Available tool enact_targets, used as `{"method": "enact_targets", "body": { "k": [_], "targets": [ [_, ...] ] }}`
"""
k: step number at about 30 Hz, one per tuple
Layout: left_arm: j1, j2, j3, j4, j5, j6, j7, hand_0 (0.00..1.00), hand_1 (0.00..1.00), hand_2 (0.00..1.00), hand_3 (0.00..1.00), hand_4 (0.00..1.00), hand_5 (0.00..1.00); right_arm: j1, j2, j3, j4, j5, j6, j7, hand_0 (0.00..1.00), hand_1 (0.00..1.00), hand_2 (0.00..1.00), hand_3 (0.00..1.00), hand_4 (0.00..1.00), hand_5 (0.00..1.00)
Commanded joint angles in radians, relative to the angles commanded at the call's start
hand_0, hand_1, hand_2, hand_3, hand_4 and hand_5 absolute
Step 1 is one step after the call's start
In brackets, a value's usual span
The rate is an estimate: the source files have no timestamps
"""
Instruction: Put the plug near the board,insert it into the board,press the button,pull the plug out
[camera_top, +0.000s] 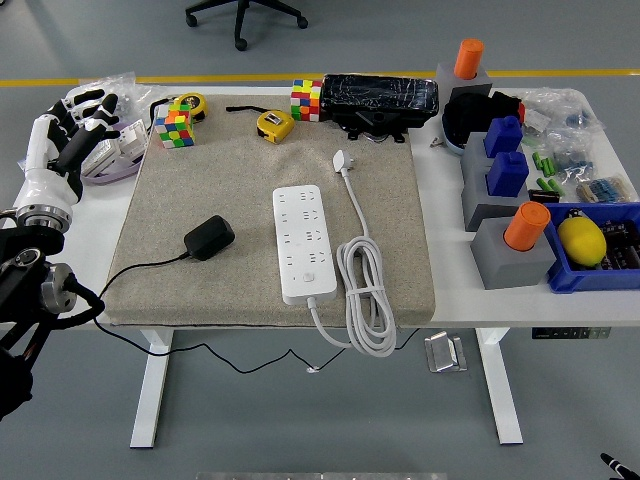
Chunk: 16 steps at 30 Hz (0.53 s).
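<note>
1. Plug (208, 238), a black adapter block, lies on the grey mat (385, 190), left of the white board (304, 243) and apart from it, with bare mat between the two.
2. Its thin black cable runs from its left end across the mat and drops over the near edge of the worktop (470, 285).
3. Every socket on the board shows bare; its small button (310, 278) sits near the board's near end.
4. The board's long axis runs from near to far, and the plug lies level with its middle.
5. The left hand (70, 140) hovers at the worktop's far-left corner, fingers spread and holding nothing, over a pile of bags.
6. From that hand the plug lies to the right and nearer the robot, with the mat's left edge between them.
7. The right hand is out of view but for a fingertip, so the left arm is clearly the nearer one to the plug.
8. A plug lying loose beside the board fits two stages alike: not yet inserted, or already pulled out again.
</note>
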Motion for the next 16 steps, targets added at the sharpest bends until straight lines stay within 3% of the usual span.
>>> {"method": "enact_targets", "body": {
  "k": [16],
  "targets": [
    [0.001,0.002,-0.003,-0.008,0.007,-0.002,0.008,0.466,0.551,0.584,0.608,0.844,0.384,0.001,0.004,-0.005,-0.003,0.005,0.000,0.000,0.613,0.668,0.640,0.571,0.973,0.587]
  ]
}}
